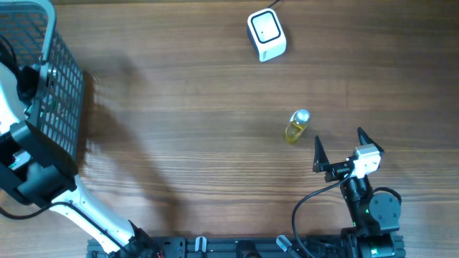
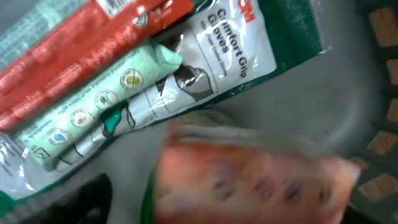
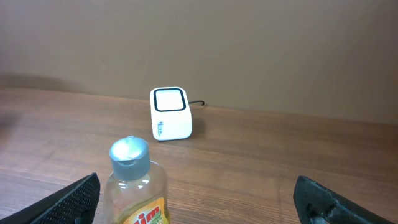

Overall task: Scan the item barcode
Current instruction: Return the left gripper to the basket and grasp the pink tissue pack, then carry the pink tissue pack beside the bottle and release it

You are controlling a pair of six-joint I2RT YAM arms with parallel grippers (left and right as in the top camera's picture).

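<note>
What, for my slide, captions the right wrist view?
Open fingers frame a yellow bottle; white scanner stands beyond it.

The bottle (image 1: 295, 130) is yellow with a silver cap (image 1: 302, 115), the scanner (image 1: 266, 34) white, the table (image 1: 193, 122) brown wood-grain, the glove packet (image 2: 231, 51) green-and-white

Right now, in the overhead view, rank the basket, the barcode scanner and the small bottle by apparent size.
1. basket, largest even though the frame edge cuts it off
2. barcode scanner
3. small bottle, clearly the smallest
</note>
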